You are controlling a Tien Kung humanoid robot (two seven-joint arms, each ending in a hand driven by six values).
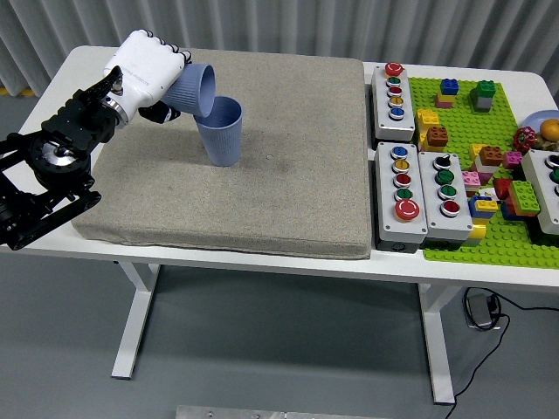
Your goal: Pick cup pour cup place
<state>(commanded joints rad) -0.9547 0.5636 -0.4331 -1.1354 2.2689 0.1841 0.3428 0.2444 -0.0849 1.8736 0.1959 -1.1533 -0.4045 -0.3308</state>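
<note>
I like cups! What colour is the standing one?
Light blue cup, head view.

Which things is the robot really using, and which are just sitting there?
Using:
- left hand, gripping the tilted cup
- upright cup on the grey mat, under the tilted cup's mouth

Just sitting there:
- four button boxes
- green brick plate with toy bricks

Mat [262, 201] over table's [52, 87] left and middle; upright cup [222, 133] on mat near its middle; tilted cup [193, 88] held in left hand [144, 70] just behind it, mouth over its rim; button boxes [397, 153] right of mat; brick baseplate [489, 236] at right edge
</note>
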